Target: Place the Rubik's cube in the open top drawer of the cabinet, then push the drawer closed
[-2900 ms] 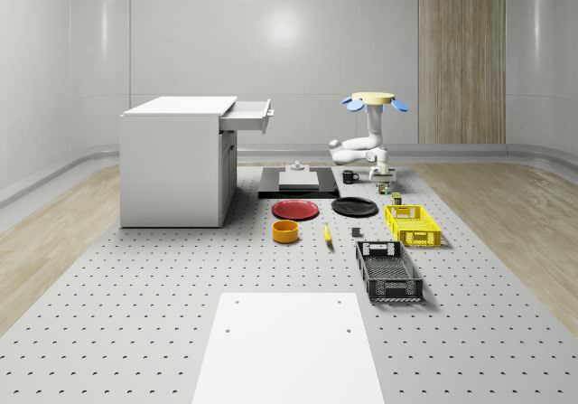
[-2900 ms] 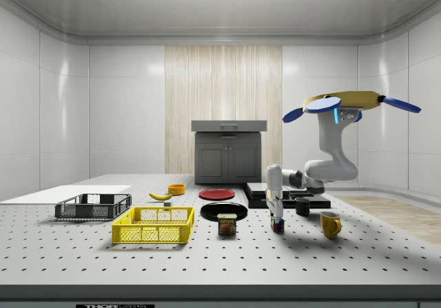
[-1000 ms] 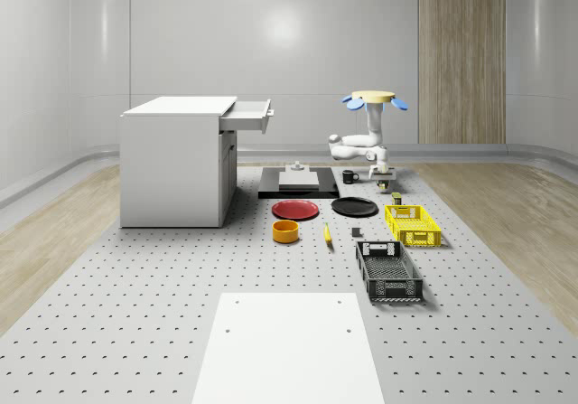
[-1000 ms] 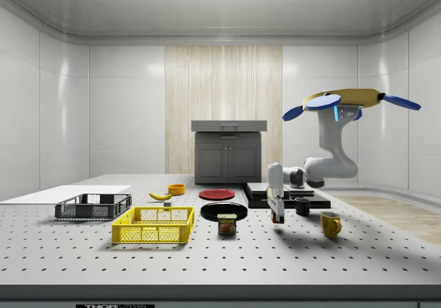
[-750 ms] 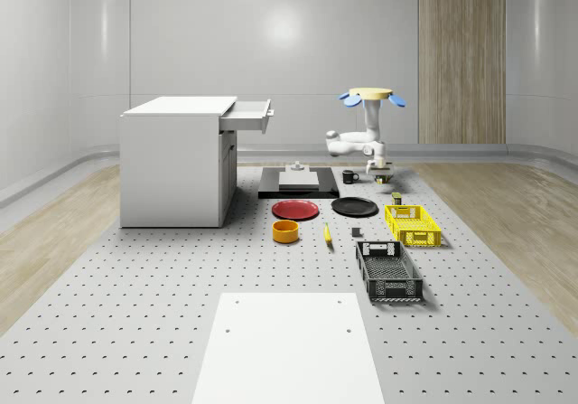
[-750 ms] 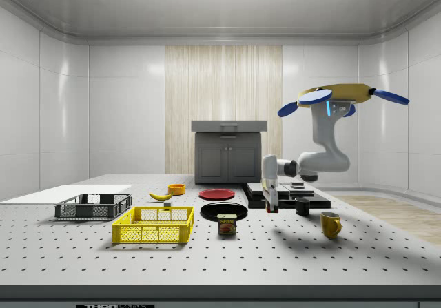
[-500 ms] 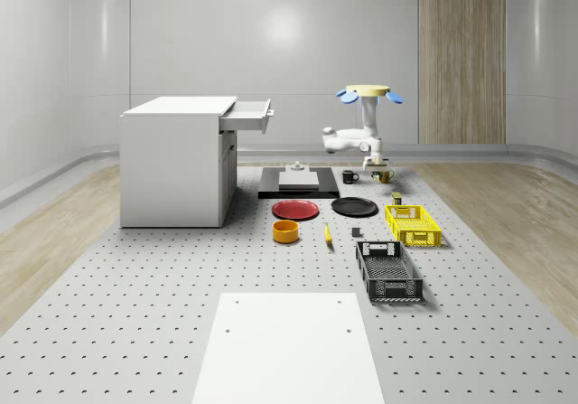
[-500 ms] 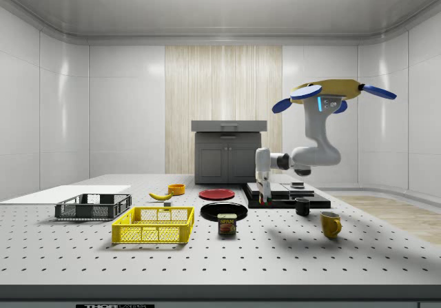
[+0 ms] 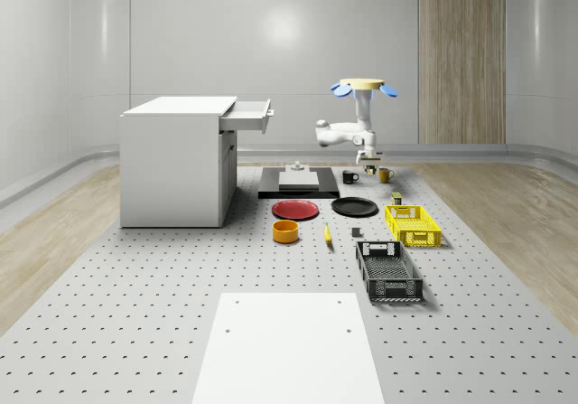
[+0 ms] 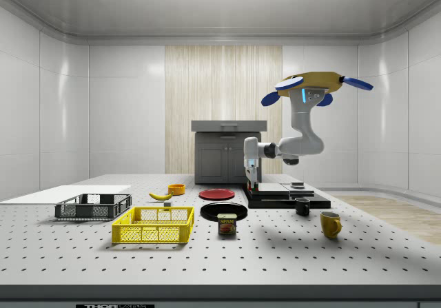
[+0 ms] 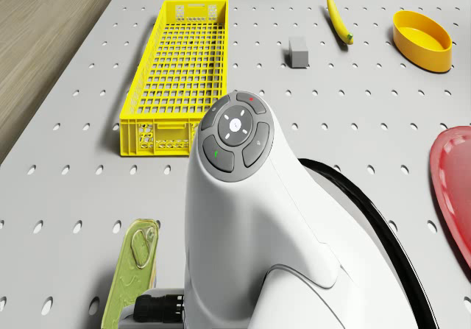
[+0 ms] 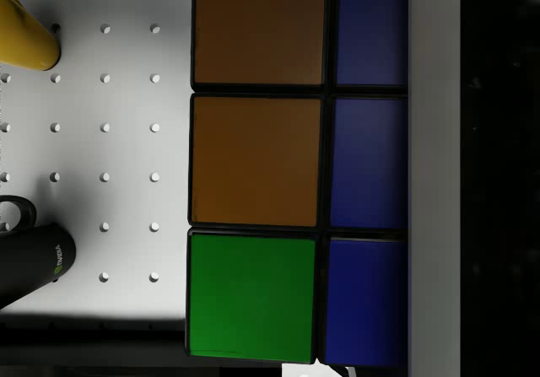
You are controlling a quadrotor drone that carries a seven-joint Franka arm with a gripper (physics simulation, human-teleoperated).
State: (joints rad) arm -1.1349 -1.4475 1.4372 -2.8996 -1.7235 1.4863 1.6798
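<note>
The drone (image 10: 311, 82) hovers over the worktop (image 9: 135, 314) near the black mug (image 10: 302, 207), its hand (image 10: 251, 181) holding the Rubik's cube (image 12: 257, 166) aloft, at 3 o'clock from the cabinet (image 9: 176, 162) in the whole-scene view.

Bright even ceiling light; soft shadows; glare on walls.

- the rubik's cube (image 12: 278, 175) is cut off by the wrist view's edges, so only some of its tiles are seen.
- the black mug (image 12: 29, 263) and the yellow mug (image 12: 25, 31) are partly cut off in the wrist view.
- in the drone view, the can (image 11: 132, 274) is partly hidden behind the arm (image 11: 265, 226).
- the red plate (image 11: 452, 189) is cut by the drone view's edge.
- in the side view, the gripper (image 10: 251, 181) is too small for its fingers to be told.
</note>
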